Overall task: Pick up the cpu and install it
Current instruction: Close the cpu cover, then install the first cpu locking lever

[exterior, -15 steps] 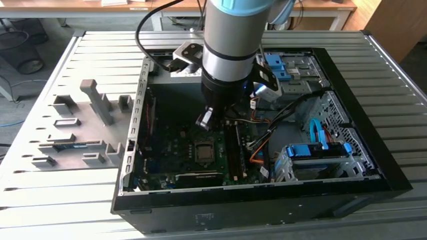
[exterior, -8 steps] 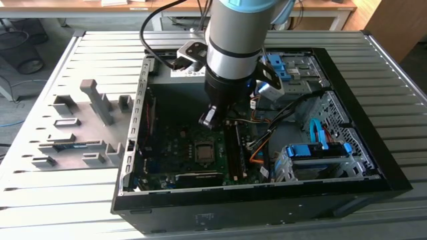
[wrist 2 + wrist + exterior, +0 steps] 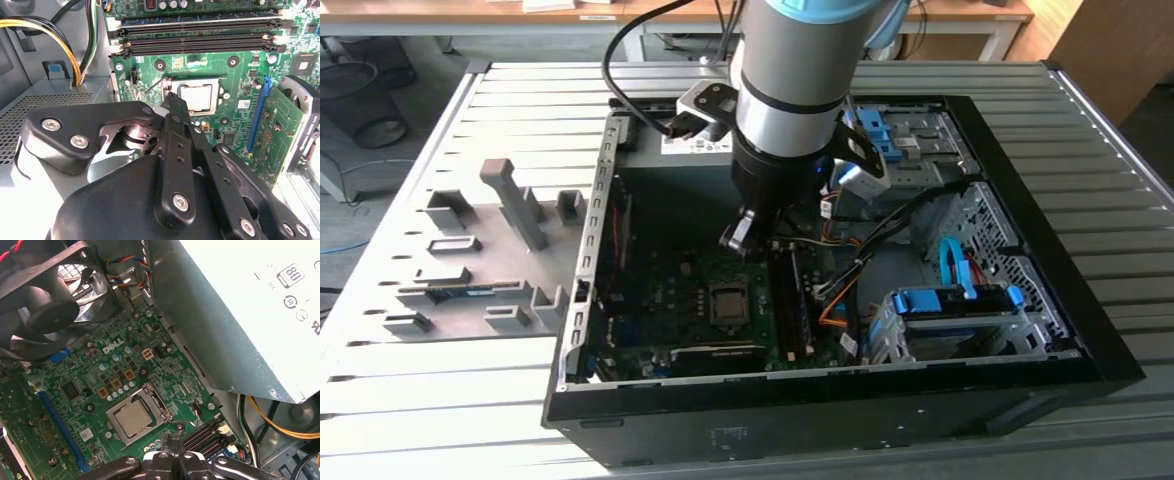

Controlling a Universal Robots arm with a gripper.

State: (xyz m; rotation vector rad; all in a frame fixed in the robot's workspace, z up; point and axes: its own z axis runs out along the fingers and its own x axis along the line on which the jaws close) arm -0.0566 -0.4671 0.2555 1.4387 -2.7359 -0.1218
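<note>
Daylit exterior, case interior (image 3: pixel 694 290) shadowed, glare on power supply (image 3: pixel 260 315), close hand (image 3: pixel 170 200) soft.

The cpu (image 3: pixel 133 418) has a dull silvery metal face. The power supply box (image 3: pixel 235 325) is matt grey sheet metal. The end effector (image 3: pixel 176 107) is black, smooth, slightly glossy. The tabletop (image 3: pixel 520 100) is ribbed pale metal.

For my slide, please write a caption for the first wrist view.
The cpu sits in its socket on the green motherboard, the pincer poised just beside it.
</note>
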